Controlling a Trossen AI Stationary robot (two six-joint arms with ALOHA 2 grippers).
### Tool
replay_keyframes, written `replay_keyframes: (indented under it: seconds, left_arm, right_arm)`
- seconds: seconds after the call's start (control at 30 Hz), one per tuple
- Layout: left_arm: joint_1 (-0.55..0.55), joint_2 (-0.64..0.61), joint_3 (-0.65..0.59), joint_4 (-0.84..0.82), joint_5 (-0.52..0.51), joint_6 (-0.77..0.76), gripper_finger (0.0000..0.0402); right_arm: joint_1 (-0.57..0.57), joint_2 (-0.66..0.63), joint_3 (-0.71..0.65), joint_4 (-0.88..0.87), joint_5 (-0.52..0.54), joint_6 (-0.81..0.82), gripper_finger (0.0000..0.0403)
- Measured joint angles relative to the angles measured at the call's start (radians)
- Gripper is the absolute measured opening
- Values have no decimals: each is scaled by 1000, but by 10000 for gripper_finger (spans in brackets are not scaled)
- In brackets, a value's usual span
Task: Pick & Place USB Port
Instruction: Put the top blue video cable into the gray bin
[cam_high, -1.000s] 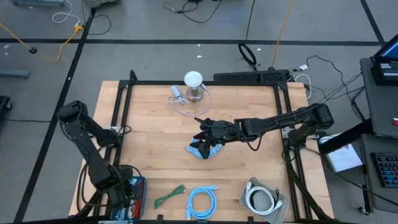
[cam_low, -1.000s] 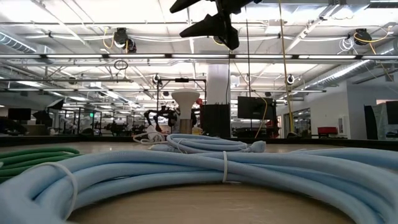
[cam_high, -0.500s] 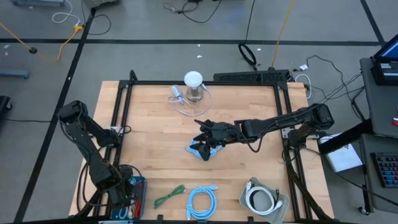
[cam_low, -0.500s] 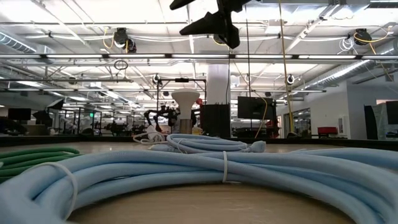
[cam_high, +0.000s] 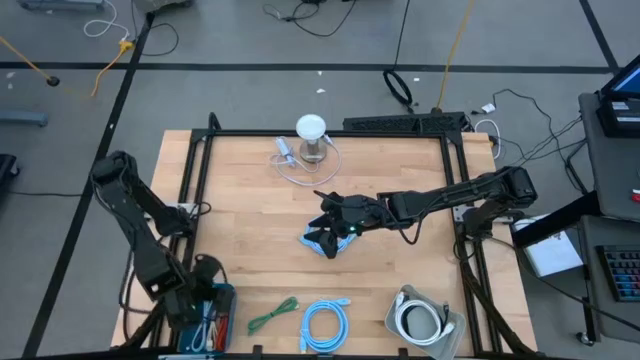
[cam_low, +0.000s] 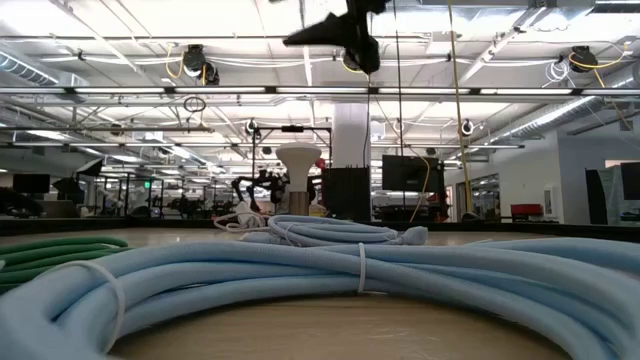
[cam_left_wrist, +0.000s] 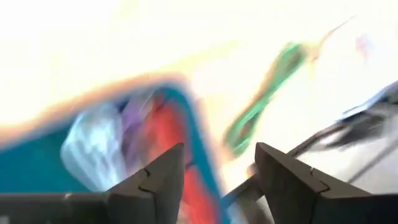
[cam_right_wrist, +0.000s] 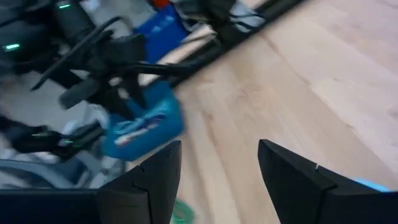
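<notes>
1. High view: my left arm has shifted since a second ago. Its shoulder sits a little farther toward the tabletop's (cam_high: 400, 170) edge and the left gripper (cam_high: 200, 318) now hangs over the teal bin (cam_high: 222, 305) at the near-left corner. My right gripper (cam_high: 340, 228) has hardly moved; it hovers well above the blue bundle (cam_high: 325, 243) at the centre of the tabletop, which I take to be the USB piece, though I cannot make out a port on it. Nothing is lifted yet.

2. Low view: only the tips of one gripper (cam_low: 340, 30) show at the upper edge, slightly higher than before. By the high view I take it for the right one. A light blue cable coil (cam_low: 330, 280) fills the foreground and the bundle shows behind it.

3. Left wrist view: my left gripper's fingers (cam_left_wrist: 155, 180) stand apart with nothing between them, having been together a second ago. Beyond them lie the teal bin with red and purple contents and a green cable (cam_left_wrist: 264, 93). I read this as preparation to reach into the bin, or a release just made there.

4. Right wrist view: my right gripper's fingers (cam_right_wrist: 155, 180) are spread apart and empty, over bare wood. The other arm and the teal bin (cam_right_wrist: 146, 127) sit far off. I judge the grasp on the bundle is yet to come.
</notes>
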Motion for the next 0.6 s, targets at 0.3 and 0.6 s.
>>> replay_keyframes:
  seconds: [0.3,0.6]
  left_arm:
    - [103,-172,0,33,-468,335,146]
    - [442,-167,-14,90,-149,813,132]
  right_arm:
    - [6,-1,0,326,-115,56,208]
    - [24,-12,0,459,-171,96,208]
